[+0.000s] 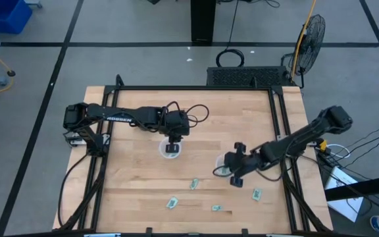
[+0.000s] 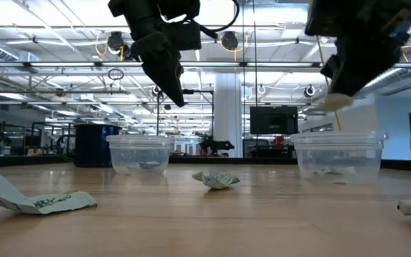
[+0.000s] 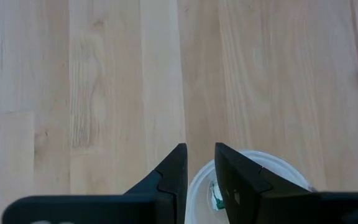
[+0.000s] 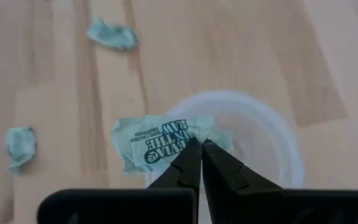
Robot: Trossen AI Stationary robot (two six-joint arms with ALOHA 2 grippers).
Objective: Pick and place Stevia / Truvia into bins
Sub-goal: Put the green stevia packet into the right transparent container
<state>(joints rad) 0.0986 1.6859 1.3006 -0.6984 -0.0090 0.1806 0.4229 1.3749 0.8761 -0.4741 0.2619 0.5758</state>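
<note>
In the left wrist view, the round clear plastic cup [image 3: 253, 163] is cut off by the picture's edge and partly hidden behind the left gripper [image 3: 199, 163]; a pale green paper packet [image 3: 216, 194] inside that cup shows only as a sliver.

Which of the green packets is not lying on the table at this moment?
The packet pinched in the right gripper, held above the clear cup. The other loose packets, such as this one, lie flat on the wood.

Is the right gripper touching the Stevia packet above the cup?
Touching. In the right wrist view the right gripper pinches the packet by its edge, over the clear cup.
</note>
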